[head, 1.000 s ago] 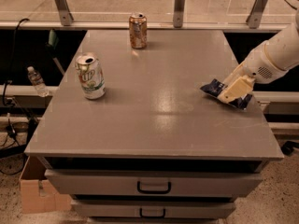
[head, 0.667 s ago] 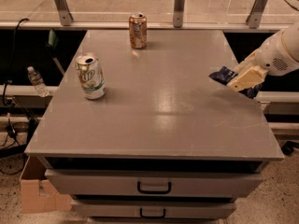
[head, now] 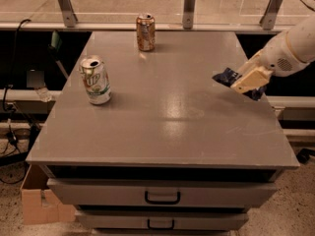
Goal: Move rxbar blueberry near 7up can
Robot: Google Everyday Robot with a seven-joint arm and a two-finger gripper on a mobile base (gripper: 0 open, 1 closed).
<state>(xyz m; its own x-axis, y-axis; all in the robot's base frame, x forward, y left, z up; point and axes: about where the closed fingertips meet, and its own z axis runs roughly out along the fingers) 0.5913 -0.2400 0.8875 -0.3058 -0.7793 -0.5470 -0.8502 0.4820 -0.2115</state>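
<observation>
My pincer (head: 250, 79), clamped on the rxbar blueberry (head: 225, 75), has just lifted it off the desk (head: 162, 132) by the right edge (it sat there a moment ago), so next I carry it across to the far-off 7up can (head: 96, 81).

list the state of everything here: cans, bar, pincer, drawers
bar: gripped by the pincer, seems lifted off the table
pincer: shut on the bar, over the table's right edge
7up can: upright, left side, top open
brown can: upright, near the far edge
drawers: both shut
</observation>
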